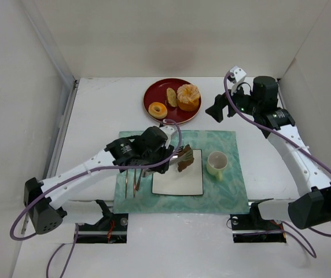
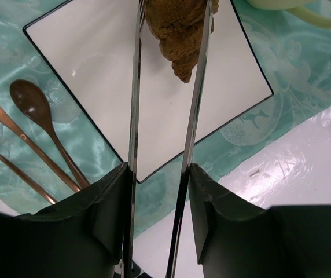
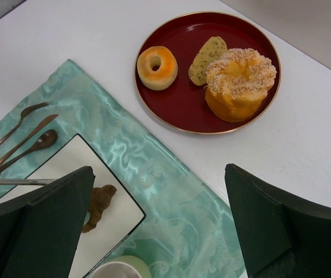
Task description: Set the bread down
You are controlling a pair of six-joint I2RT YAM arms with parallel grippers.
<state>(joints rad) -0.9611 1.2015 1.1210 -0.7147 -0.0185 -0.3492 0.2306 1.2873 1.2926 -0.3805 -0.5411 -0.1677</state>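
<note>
The bread (image 1: 185, 161) is a dark brown pointed pastry held between the tips of thin metal tongs (image 2: 135, 116). My left gripper (image 1: 161, 155) is shut on the tongs' arms (image 2: 158, 174). The bread (image 2: 180, 35) hangs tip down over the right part of the white square plate (image 2: 96, 69); I cannot tell if it touches. It also shows in the right wrist view (image 3: 99, 204). My right gripper (image 1: 216, 110) is open and empty, high above the mat's far right corner (image 3: 158, 171).
A pale green cup (image 1: 216, 164) stands right of the plate (image 1: 177, 182) on the teal placemat (image 1: 223, 191). Copper cutlery (image 1: 132, 182) lies left of the plate. A red plate (image 1: 154, 92) at the back holds a ring doughnut (image 1: 157, 109), an oval bread (image 1: 171, 96) and a large sugared pastry (image 1: 188, 97).
</note>
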